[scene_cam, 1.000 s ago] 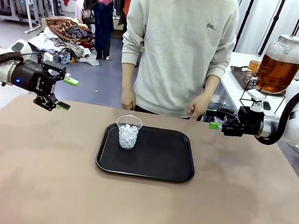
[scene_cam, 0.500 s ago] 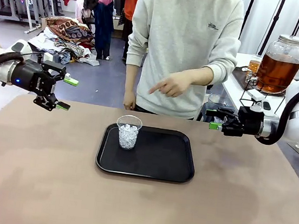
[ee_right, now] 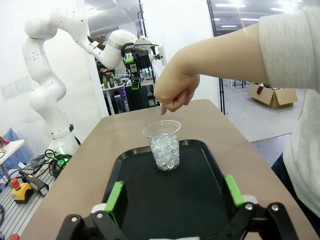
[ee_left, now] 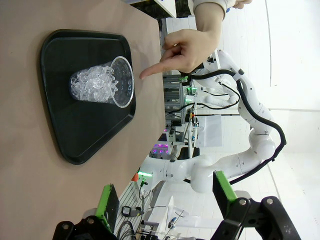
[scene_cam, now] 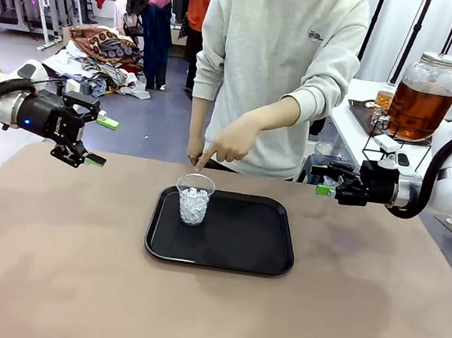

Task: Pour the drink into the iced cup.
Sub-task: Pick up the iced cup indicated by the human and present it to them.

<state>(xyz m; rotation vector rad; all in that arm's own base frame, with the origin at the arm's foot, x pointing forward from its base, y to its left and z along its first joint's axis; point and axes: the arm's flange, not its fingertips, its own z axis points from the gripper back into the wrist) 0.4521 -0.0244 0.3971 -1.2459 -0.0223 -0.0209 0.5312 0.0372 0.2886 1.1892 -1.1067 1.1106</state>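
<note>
— Where is the translucent amber-brown drink (scene_cam: 415,108) seen?
— In the round lidded glass jar (scene_cam: 436,73), far right, off the tabletop (scene_cam: 49,263). The clear plastic cup of ice (scene_cam: 194,199) is pointed at by a person's hand (scene_cam: 227,144) on the black rectangular tray (scene_cam: 250,240).
— The fingers?
— Released on the left gripper (scene_cam: 101,141) and right gripper (scene_cam: 321,180); nothing is grasped.

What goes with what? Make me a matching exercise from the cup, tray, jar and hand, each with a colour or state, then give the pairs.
1 cup
2 tray
3 jar
4 hand

A black
B pointing down
C holds ice
D holds amber drink

Pairs: 1-C, 2-A, 3-D, 4-B
</note>
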